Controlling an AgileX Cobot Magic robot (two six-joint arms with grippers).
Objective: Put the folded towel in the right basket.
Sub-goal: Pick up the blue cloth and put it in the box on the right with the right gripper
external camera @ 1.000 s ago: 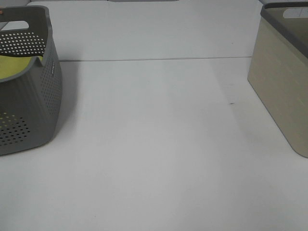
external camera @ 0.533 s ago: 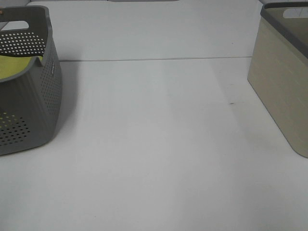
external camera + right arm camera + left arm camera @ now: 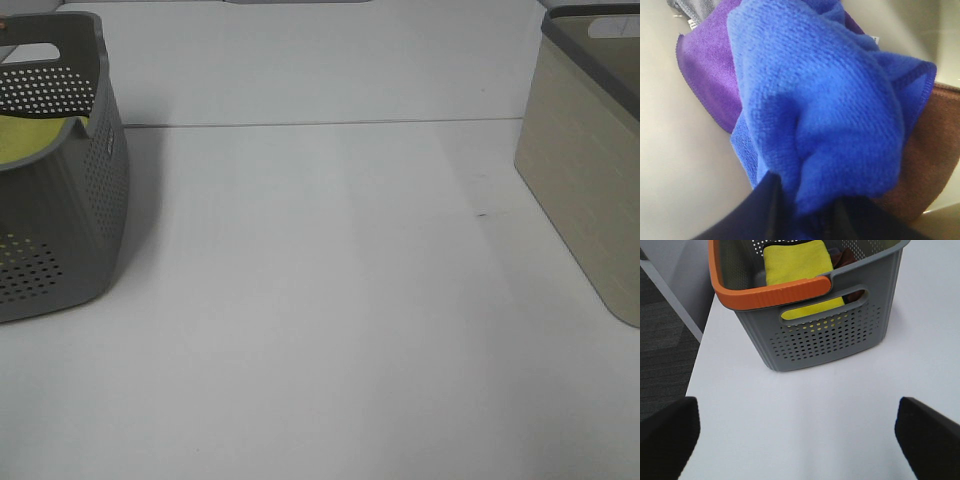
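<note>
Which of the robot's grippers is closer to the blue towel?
The right. The right gripper is pinching the blue towel itself. The left gripper hangs open facing the grey basket with the yellow towel; no blue towel shows in its view.

Left basket [image 3: 60, 200] at table's [image 3: 320, 330] left edge; right basket [image 3: 585, 170] opposite, well apart.

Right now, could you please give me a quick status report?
Left claw open, empty, facing grey basket. Right claw shut on blue towel, over purple towel and brown towel. No obstruction seen.
</note>
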